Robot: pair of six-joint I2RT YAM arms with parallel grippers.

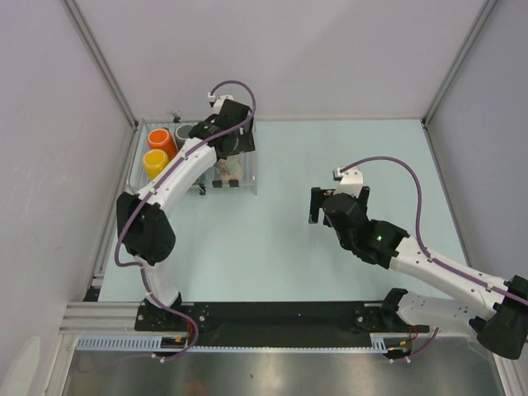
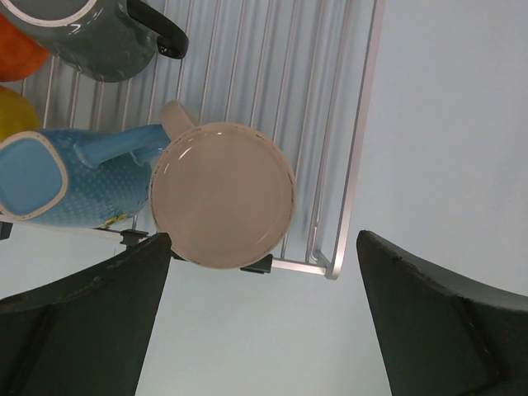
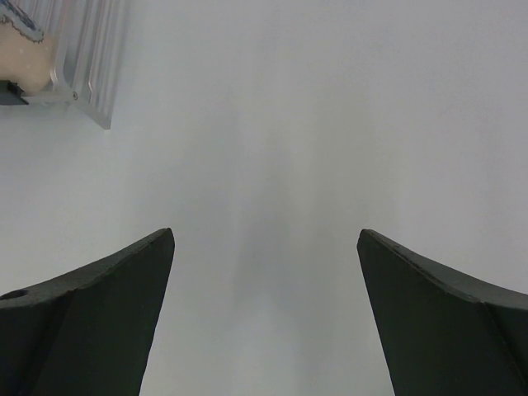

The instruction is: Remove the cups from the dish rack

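Note:
The clear dish rack [image 1: 252, 177] stands at the back left. It holds an orange mug [image 1: 160, 139], a yellow mug [image 1: 154, 161], a dark grey mug [image 1: 183, 132] and a cream mug [image 1: 228, 171]. In the left wrist view the cream mug [image 2: 223, 195] lies by the rack's near right corner, a light blue mug [image 2: 74, 177] stands upside down beside it, and the dark grey mug [image 2: 91, 37] sits further back. My left gripper [image 1: 234, 142] hovers open over the cream mug and holds nothing. My right gripper [image 1: 317, 205] is open and empty over bare table.
The rack's bars [image 2: 330, 124] and black clips show under the left gripper [image 2: 264, 247]. The rack corner [image 3: 82, 74] shows at the top left of the right wrist view, far from the right gripper [image 3: 266, 235]. Grey walls close the left, back and right sides.

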